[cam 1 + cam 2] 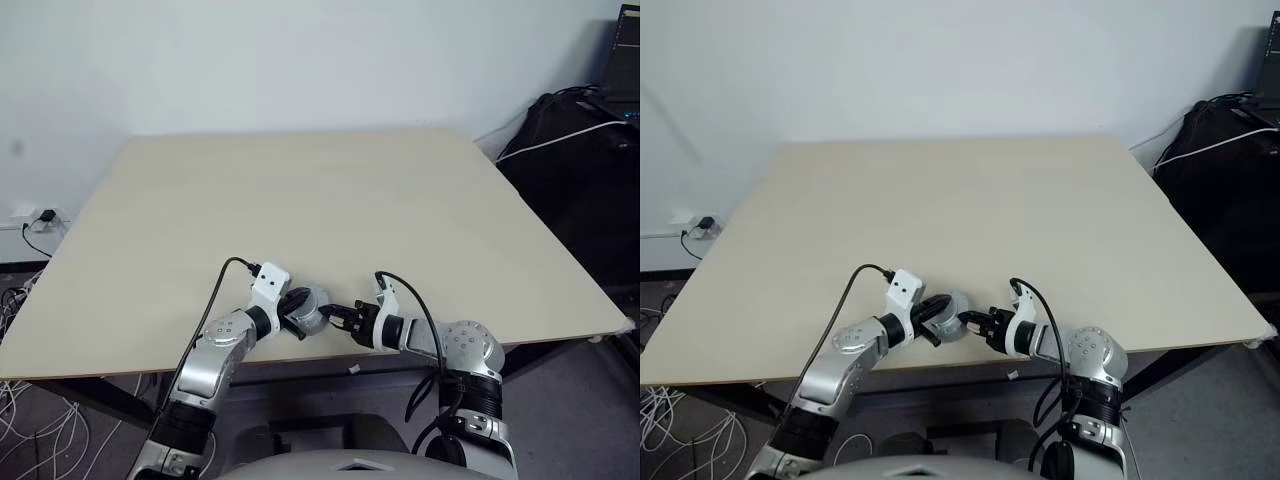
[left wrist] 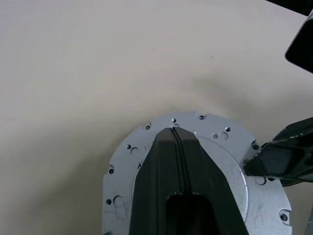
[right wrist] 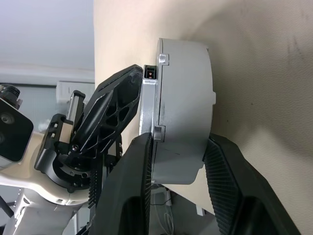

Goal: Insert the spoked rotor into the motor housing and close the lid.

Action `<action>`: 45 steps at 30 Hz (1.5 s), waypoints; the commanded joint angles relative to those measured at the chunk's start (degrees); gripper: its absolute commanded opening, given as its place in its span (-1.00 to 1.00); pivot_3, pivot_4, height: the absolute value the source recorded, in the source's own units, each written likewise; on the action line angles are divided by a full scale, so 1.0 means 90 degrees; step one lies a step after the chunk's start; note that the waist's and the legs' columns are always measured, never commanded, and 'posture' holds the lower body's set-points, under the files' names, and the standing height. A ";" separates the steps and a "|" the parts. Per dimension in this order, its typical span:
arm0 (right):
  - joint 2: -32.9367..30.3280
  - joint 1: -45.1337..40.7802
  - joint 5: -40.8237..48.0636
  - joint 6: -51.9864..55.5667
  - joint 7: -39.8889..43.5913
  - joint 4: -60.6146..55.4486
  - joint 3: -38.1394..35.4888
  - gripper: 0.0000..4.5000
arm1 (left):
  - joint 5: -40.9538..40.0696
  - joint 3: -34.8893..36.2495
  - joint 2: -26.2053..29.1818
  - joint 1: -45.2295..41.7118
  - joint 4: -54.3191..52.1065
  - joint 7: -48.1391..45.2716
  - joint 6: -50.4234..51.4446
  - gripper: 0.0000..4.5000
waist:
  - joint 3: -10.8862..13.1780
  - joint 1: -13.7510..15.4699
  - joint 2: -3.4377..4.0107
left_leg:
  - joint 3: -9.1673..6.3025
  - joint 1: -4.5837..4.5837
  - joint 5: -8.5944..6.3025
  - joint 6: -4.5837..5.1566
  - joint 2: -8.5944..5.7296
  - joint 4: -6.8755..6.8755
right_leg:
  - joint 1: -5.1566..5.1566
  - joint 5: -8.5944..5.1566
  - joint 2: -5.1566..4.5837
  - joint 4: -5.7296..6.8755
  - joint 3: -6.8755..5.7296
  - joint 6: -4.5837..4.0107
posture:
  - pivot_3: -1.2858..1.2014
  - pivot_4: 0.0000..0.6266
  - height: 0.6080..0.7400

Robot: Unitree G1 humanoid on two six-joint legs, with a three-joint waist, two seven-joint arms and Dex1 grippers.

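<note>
The right hand is holding the motor housing (image 1: 312,308) above the table near its front edge, at about six o'clock of the tabletop. The left hand (image 1: 296,318) is resting on the housing's lid (image 2: 195,142) from nine o'clock, fingers pressed together. The right hand (image 1: 338,314) is reaching in from three o'clock, its fingers (image 3: 137,186) pinching the housing's top and bottom faces.
</note>
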 commanded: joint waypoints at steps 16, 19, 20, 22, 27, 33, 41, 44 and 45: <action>0.0142 -0.0084 0.0322 -0.0396 0.0172 -0.0210 0.0156 -0.45 | -0.1852 0.1079 -0.0399 0.1589 -0.1985 -0.0009 -0.0695 -1.00 | 0.0020 -0.0005 -0.0009 | -0.0001 -0.0036 0.0000 0.0000 0.0003 -0.0005 | -0.0037 -0.0001 -0.0004 -0.0004 -0.0001 -0.0002 | 0.03 -1.00 1.00; 0.0145 -0.0078 0.0327 -0.0406 0.0161 -0.0193 0.0144 -0.45 | -0.2600 0.1481 -0.0702 0.1960 -0.2371 0.0127 -0.0674 -1.00 | 0.0021 -0.0004 -0.0011 | -0.0002 -0.0045 0.0000 0.0000 0.0001 -0.0005 | -0.0041 -0.0001 -0.0004 -0.0007 -0.0001 -0.0002 | 0.03 -1.00 1.00; 0.0156 -0.0079 0.0331 -0.0412 0.0152 -0.0186 0.0135 -0.45 | -0.2880 0.1626 -0.0818 0.2070 -0.2447 0.0172 -0.0642 -1.00 | 0.0022 0.0001 -0.0013 | -0.0002 -0.0048 -0.0001 0.0001 0.0001 -0.0005 | -0.0042 -0.0001 -0.0005 -0.0008 -0.0001 -0.0002 | 0.03 -1.00 1.00; 0.0191 -0.0080 0.0349 -0.0431 0.0133 -0.0168 0.0106 -0.45 | -0.3395 0.1876 -0.1017 0.2334 -0.2507 0.0283 -0.0531 -1.00 | 0.0027 0.0005 -0.0020 | -0.0003 -0.0049 -0.0001 0.0001 0.0000 -0.0003 | -0.0043 -0.0001 -0.0006 -0.0009 -0.0002 -0.0001 | 0.03 -1.00 1.00; 0.0350 -0.0172 0.0482 -0.0484 0.0116 -0.0178 -0.0054 -0.45 | -0.4410 0.2251 -0.1102 0.3195 -0.2352 0.0228 -0.0106 -1.00 | 0.0039 -0.0010 -0.0029 | -0.0005 -0.0051 -0.0001 0.0002 0.0001 -0.0003 | -0.0048 -0.0006 -0.0003 -0.0006 -0.0003 0.0002 | 0.03 -1.00 1.00; 0.0447 -0.0389 0.0775 -0.0457 0.0083 -0.0270 -0.0261 -0.45 | -0.5494 0.2489 -0.1253 0.3774 -0.2148 0.0046 0.0278 -0.74 | 0.0054 0.0001 -0.0039 | -0.0005 -0.0060 -0.0001 0.0002 -0.0002 0.0001 | -0.0055 -0.0007 -0.0006 -0.0007 -0.0003 0.0004 | 0.03 -1.00 1.00; 0.0592 -0.0418 0.1160 -0.0305 -0.0098 -0.0456 -0.0266 -0.45 | -0.6196 0.2559 -0.1634 0.3908 -0.1804 -0.0001 0.0381 0.42 | 0.0057 -0.0003 -0.0038 | -0.0004 -0.0060 -0.0001 0.0002 -0.0001 0.0001 | -0.0057 -0.0008 -0.0003 -0.0005 -0.0003 0.0002 | 0.03 -1.00 1.00; 0.0696 -0.0446 0.1354 -0.0213 -0.0196 -0.0578 -0.0256 -0.45 | -0.6326 0.2553 -0.1648 0.3887 -0.1702 -0.0015 0.0438 0.89 | 0.0057 -0.0009 -0.0038 | -0.0003 -0.0061 -0.0001 0.0002 -0.0003 0.0001 | -0.0056 -0.0008 -0.0003 -0.0006 -0.0002 0.0002 | 0.03 -1.00 1.00; 0.0737 -0.0461 0.1430 -0.0176 -0.0230 -0.0627 -0.0256 -0.45 | -0.6386 0.2548 -0.1645 0.3884 -0.1668 -0.0011 0.0474 0.99 | 0.0057 -0.0011 -0.0038 | -0.0003 -0.0061 -0.0001 0.0002 -0.0003 0.0001 | -0.0057 -0.0008 -0.0002 -0.0006 -0.0002 0.0002 | 0.03 -1.00 1.00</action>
